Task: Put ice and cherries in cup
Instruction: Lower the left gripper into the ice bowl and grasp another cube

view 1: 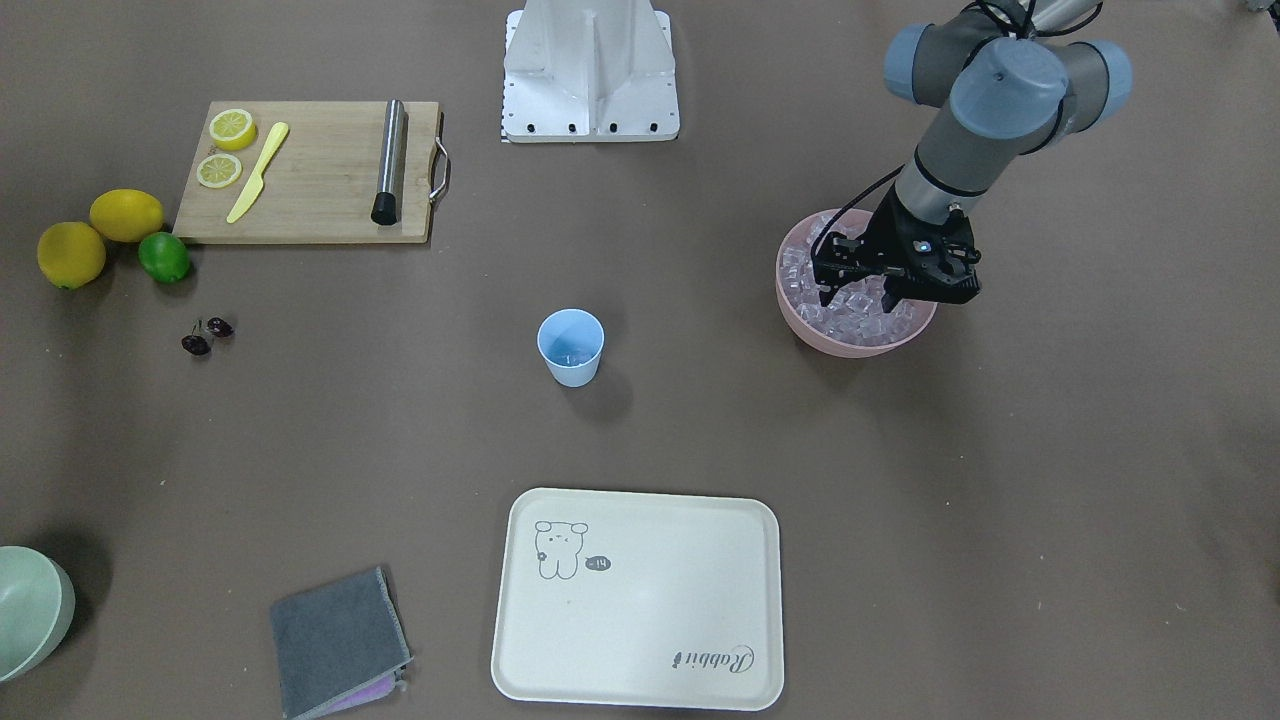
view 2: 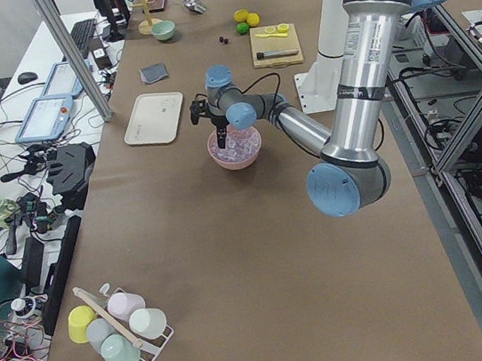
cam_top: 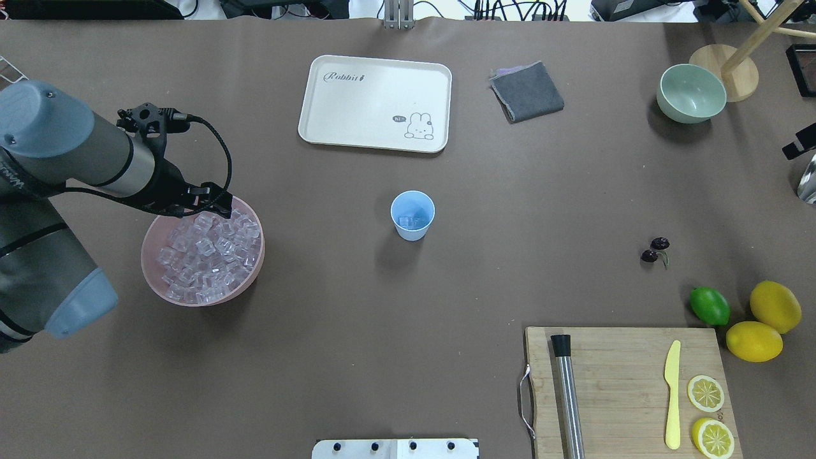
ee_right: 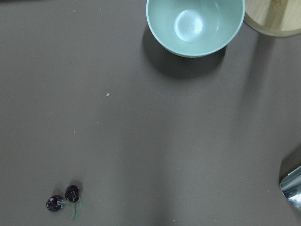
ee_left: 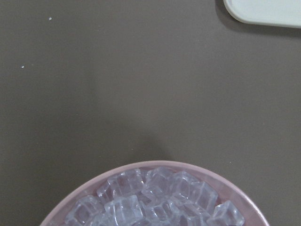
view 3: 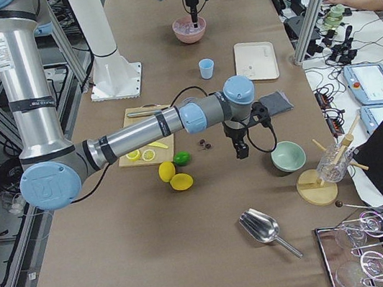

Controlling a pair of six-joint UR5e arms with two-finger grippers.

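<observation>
The light blue cup (view 1: 570, 345) stands upright mid-table, and the overhead view (cam_top: 412, 215) shows a couple of ice cubes in its bottom. The pink bowl (view 1: 850, 345) is heaped with ice (view 1: 862, 308). My left gripper (view 1: 858, 292) hangs over the bowl's tray-side part with its fingers apart, tips down among the cubes. The left wrist view shows ice (ee_left: 155, 200) but no fingers. The cherries (view 1: 207, 336) lie on the table far from the cup and also show in the right wrist view (ee_right: 63, 200). My right gripper (view 3: 240, 152) hovers near them; it is open.
A cream tray (cam_top: 376, 102) and a grey cloth (cam_top: 526, 91) lie beyond the cup. A pale green bowl (cam_top: 692, 92) is at the far right. A cutting board (cam_top: 621, 382) holds a muddler, knife and lemon slices. A lime (cam_top: 709, 305) and lemons sit beside it.
</observation>
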